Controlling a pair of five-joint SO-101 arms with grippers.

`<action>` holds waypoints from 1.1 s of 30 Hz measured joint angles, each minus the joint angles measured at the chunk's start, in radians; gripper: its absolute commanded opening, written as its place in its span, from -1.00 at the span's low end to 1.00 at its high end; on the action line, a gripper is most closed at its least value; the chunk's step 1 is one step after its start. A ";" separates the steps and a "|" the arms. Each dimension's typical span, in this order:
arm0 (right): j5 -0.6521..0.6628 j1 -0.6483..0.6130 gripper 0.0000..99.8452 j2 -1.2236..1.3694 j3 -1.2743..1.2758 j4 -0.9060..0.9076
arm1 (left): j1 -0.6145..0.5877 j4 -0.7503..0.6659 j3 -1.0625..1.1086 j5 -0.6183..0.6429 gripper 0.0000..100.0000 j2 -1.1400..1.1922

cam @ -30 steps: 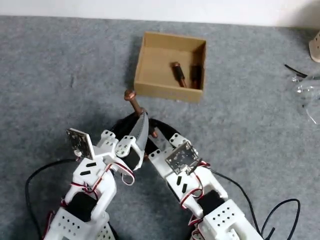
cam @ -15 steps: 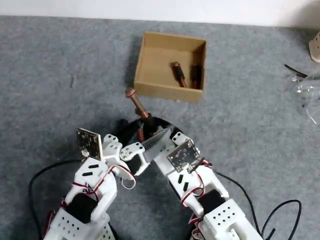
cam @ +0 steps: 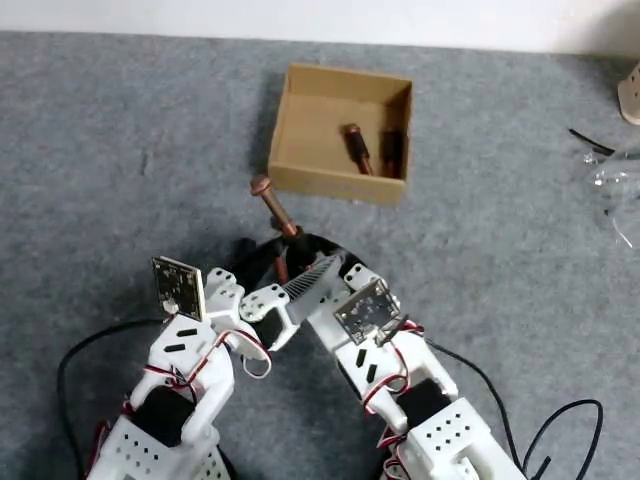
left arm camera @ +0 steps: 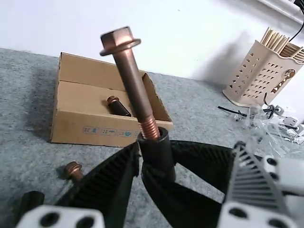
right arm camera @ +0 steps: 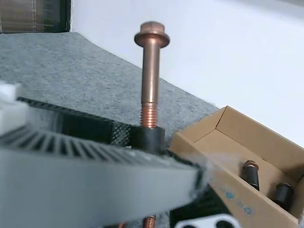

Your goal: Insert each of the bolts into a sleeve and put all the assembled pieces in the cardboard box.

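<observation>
Cardboard box (cam: 300, 178) holds two assembled pieces (cam: 357, 148); right end effector (cam: 294, 250) grips the bolted sleeve (left arm camera: 154, 148).

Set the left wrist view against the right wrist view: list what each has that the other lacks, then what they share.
Left wrist, not right: a beige slotted holder and clear plastic clutter. Right wrist, not left: a second dark piece in the cardboard box and a dark slatted panel. Shared: the copper bolt standing in a black sleeve, the cardboard box and one bolted piece inside.
</observation>
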 measured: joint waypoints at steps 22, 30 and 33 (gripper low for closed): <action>0.000 0.000 -0.99 0.000 0.000 0.000 | -0.003 -0.029 -0.002 -0.130 -0.43 -0.005; 0.000 0.000 -0.99 0.000 0.000 0.000 | -0.003 -0.048 -0.002 -0.201 -0.43 -0.003; 0.000 0.000 -0.99 0.000 0.000 0.000 | -0.003 -0.058 -0.002 -0.235 -0.43 -0.003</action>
